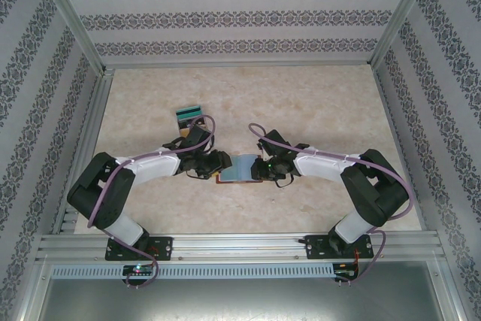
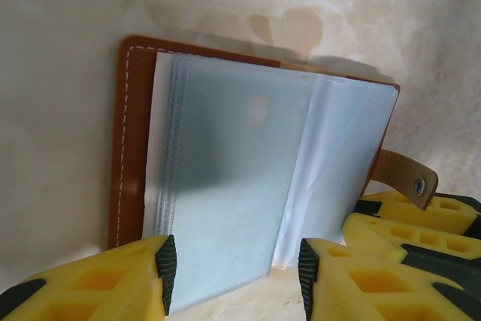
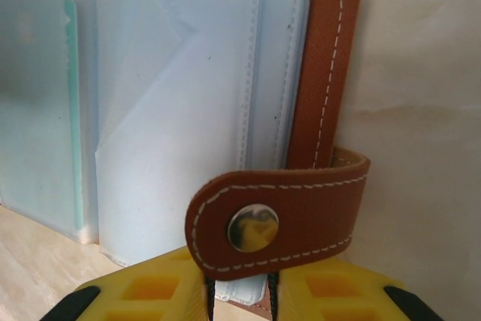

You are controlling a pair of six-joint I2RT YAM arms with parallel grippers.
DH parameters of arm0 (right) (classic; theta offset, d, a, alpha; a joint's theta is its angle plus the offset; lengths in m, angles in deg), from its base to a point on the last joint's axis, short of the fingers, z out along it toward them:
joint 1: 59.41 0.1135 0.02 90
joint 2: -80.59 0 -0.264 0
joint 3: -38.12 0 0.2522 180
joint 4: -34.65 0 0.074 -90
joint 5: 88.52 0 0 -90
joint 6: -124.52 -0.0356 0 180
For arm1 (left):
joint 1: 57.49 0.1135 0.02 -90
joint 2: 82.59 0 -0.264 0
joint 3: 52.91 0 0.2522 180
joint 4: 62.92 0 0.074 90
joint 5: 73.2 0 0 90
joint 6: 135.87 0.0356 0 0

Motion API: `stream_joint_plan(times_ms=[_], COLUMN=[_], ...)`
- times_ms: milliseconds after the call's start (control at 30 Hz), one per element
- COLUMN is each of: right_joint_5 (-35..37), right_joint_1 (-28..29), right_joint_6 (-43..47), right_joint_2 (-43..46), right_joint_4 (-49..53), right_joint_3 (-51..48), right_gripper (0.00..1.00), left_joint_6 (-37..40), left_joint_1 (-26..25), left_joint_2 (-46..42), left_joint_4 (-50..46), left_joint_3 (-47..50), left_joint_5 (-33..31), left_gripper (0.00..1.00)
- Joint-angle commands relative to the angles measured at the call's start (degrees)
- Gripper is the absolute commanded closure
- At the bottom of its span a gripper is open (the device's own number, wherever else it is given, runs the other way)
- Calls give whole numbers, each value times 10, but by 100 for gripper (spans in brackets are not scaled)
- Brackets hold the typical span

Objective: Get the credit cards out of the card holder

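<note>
Card holder (image 3: pixel 331 73) lies open on pale counter (image 3: pixel 421 110), brown leather rim with white stitching. Blue-grey sleeves (image 3: pixel 180 110) fanned leftward; thin teal edge of a credit card (image 3: pixel 73 110) inside the left sleeve. Snap tab (image 3: pixel 301 208) folded over. Right end effector (image 3: pixel 239 298): yellow fingers pinch the holder's near edge.

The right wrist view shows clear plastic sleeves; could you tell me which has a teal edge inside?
The far-left sleeve of the brown leather card holder; a teal strip runs down it, the others show none.
</note>
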Motion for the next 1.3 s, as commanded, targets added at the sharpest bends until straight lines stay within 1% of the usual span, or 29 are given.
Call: stream_joint_plan(times_ms=[0,467,567,700,800,967,1133,1267], right_joint_5=[12,4,2,0,-1,0,-3,-5], right_joint_1=[7,7,7,7,7,7,7,7], right_joint_6=[-8,-6,-6,-6,-6,-6,-5,-4], right_joint_2=[-3,-16,-19,-21,-24,-25,-31,-32], right_joint_4=[-2,-4,-4,-7,-7,-7,-8,-8], right_joint_3=[-9,-2,0,0,0,0,2,4], right_gripper=[71,71,72,72,72,72,72,72], left_joint_6=[10,34,44,49,45,46,50,56], left_joint_1=[-9,-18,-25,-29,-30,-30,-29,-27], left_joint_2=[13,26,28,46,54,34,11,10], left_joint_4=[5,-65,-89,-85,-82,-77,-95,-101], left_joint_3=[-15,-46,-60,-70,-67,-63,-61,-57], left_joint_5=[2,-39,-58,-43,-43,-49,-76,-82], left_gripper=[51,51,51,51,51,51,51,51])
